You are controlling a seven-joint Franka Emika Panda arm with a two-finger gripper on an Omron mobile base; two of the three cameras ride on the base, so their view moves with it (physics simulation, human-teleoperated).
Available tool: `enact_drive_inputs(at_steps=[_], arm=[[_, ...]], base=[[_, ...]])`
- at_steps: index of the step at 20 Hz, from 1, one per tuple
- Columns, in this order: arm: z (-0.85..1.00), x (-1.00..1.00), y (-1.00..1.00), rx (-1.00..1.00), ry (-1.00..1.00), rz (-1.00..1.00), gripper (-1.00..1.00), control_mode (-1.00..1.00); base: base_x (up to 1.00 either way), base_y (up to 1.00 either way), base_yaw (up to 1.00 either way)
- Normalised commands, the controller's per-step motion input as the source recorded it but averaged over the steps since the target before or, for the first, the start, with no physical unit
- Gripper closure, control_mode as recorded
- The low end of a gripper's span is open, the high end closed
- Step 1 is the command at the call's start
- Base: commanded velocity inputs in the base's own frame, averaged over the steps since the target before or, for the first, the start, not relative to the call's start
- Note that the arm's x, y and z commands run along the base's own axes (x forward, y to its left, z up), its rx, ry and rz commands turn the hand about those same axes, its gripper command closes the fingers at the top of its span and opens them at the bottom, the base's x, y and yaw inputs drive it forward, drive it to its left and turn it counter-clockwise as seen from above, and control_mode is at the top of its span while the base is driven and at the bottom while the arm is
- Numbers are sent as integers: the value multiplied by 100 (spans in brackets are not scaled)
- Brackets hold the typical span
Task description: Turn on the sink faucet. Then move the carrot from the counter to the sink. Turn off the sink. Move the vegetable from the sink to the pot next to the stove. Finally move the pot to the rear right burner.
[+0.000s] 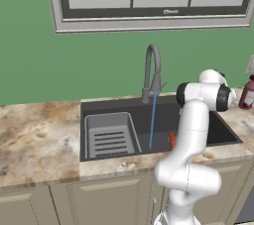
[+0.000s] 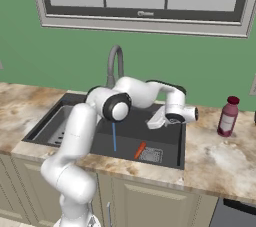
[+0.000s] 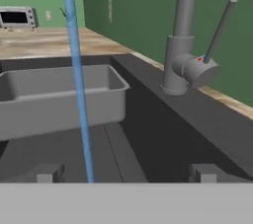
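Blue water (image 1: 152, 120) runs from the grey gooseneck sink faucet (image 1: 153, 70) into the dark sink (image 1: 129, 107). The orange carrot (image 2: 140, 149) lies on the basin floor beside the drain grate (image 2: 151, 155), also seen as the carrot (image 1: 172, 140) just left of my arm. My gripper (image 2: 156, 121) hangs open and empty over the right part of the basin, above the carrot. In the hand view my gripper (image 3: 126, 173) points at the faucet base (image 3: 178, 65) and its raised side lever (image 3: 220, 28), with the stream (image 3: 79, 94) to the left. The pot and stove are out of view.
A ribbed grey tray insert (image 1: 110, 135) fills the basin's left part. A pink-red bottle (image 2: 227, 116) with a dark cap stands on the marbled counter (image 2: 220, 156) right of the sink. A window sits above the faucet, and a small appliance (image 3: 17, 17) stands far along the counter.
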Motion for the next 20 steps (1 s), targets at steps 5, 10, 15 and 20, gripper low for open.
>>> enact_drive_inputs(at_steps=[5, 10, 15, 20], arm=[[10, 0, 33, 0, -4, -1, -100, -100], [17, 0, 57, 0, -5, -9, -100, -100], [10, 1, 28, 0, -5, -11, -100, -100], [5, 10, 4, 0, -6, -3, -100, -100]], base=[[0, 0, 0], [0, 0, 0], [0, 0, 0], [0, 0, 0]])
